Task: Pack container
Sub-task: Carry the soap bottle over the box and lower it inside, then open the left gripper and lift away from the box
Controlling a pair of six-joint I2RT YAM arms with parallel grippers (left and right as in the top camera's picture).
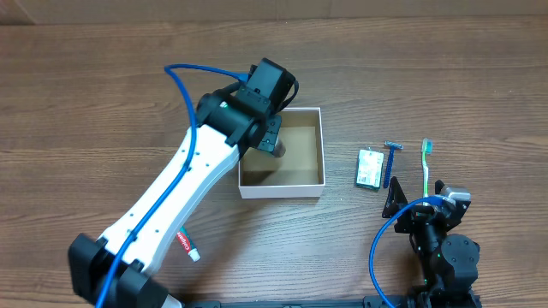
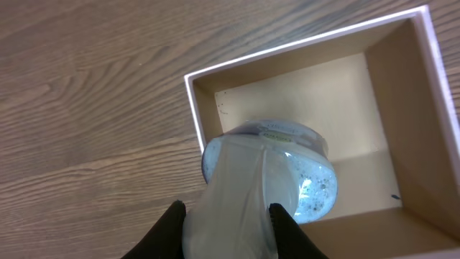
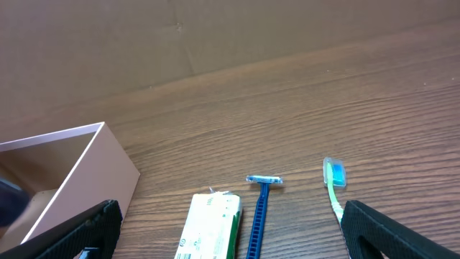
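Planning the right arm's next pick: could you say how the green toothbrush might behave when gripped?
The toothbrush looks slim and plastic, so probably light and fairly stiff. Lying flat on the table, its narrow handle may pivot or slip in a pinch.

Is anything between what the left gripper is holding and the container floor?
Nothing visible. The left gripper holds a pale translucent item above the open container. The cardboard floor that shows is bare, though the item hides the patch directly beneath it.
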